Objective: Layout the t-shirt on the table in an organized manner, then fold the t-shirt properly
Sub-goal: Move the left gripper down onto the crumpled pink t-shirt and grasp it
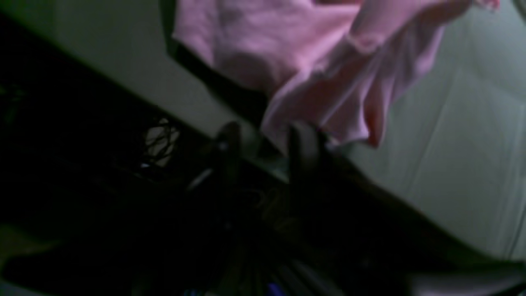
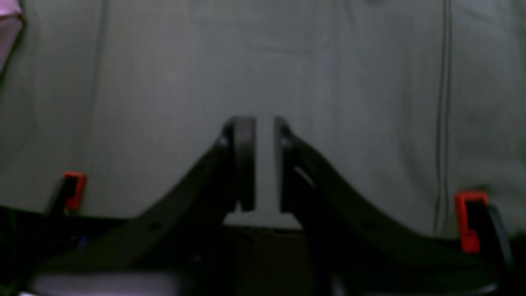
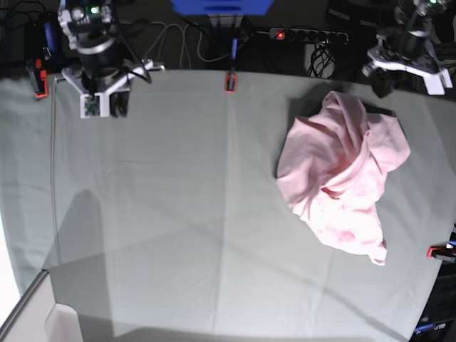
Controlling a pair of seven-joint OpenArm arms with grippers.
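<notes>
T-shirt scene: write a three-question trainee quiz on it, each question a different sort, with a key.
1. True or false: the t-shirt lies spread flat.
2. The shirt lies nearer which arm? A) left B) right
3. What red items sit at the edge of the table?

Key:
1. False; it is a crumpled heap.
2. A; it lies just below the left gripper, far from the right gripper.
3. Clamps.
</notes>
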